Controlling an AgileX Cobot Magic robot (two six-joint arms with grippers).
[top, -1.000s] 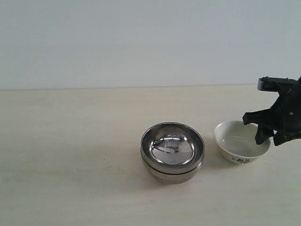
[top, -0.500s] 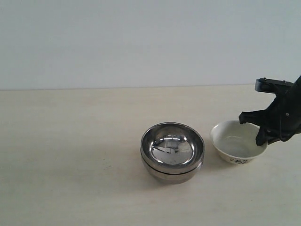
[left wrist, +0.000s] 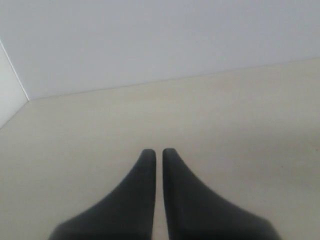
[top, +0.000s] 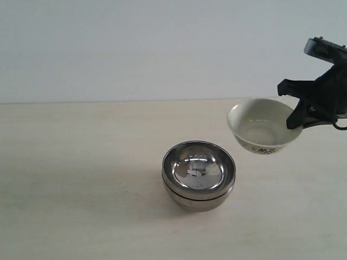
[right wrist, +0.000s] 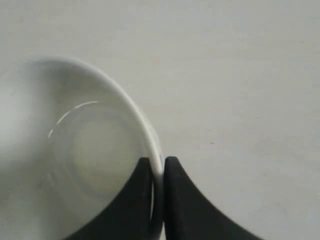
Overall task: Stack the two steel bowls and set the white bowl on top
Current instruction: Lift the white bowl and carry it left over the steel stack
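The right gripper fingers pinch the thin rim of the glossy white bowl; the mirror-bright steel bowls sit nested; the left gripper fingers are pressed together.

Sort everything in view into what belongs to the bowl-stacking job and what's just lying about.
Belongs to the job:
steel bowls, already nested
white bowl, held by its rim in the right gripper

Just there:
table
left gripper, shut, holding nothing
No stray items visible.
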